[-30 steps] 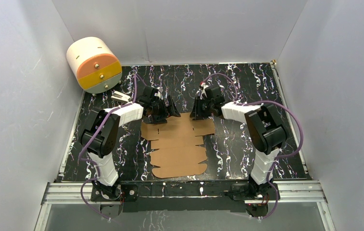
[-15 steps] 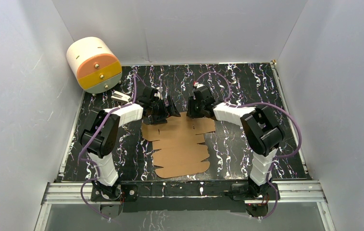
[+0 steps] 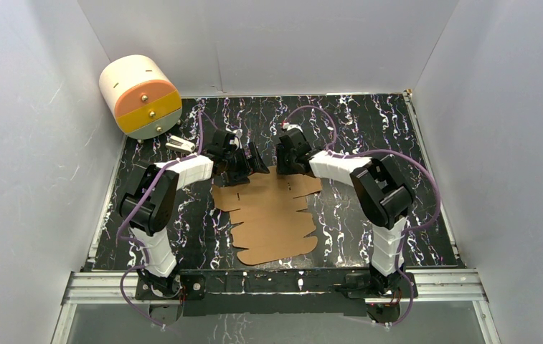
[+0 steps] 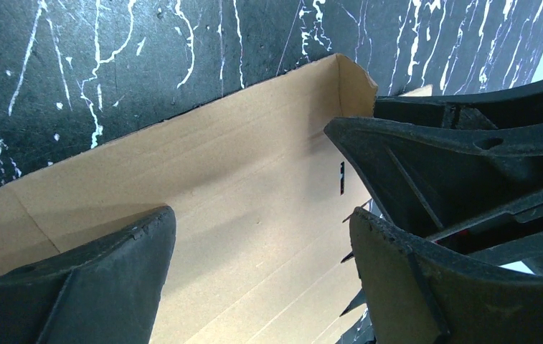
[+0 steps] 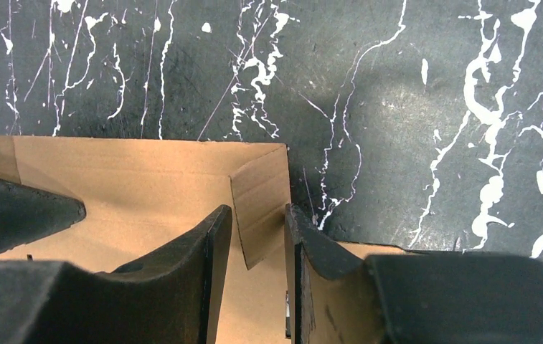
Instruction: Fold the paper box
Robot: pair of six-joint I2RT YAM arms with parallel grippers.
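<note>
Paper box (image 3: pixel 272 215) lay as a flat, unfolded brown sheet on the middle of the table (image 3: pixel 369 122), reaching toward its near edge and slightly skewed, with its far edge under both pincers. Left pincer (image 4: pixel 261 222) hung wide open over the far left part of the sheet, gripping nothing. Right pincer (image 5: pixel 257 222) had its jaws narrowly apart at the sheet's far right corner, with a small raised corner flap (image 5: pixel 260 190) between them; whether they actually pinched it I could not tell.
</note>
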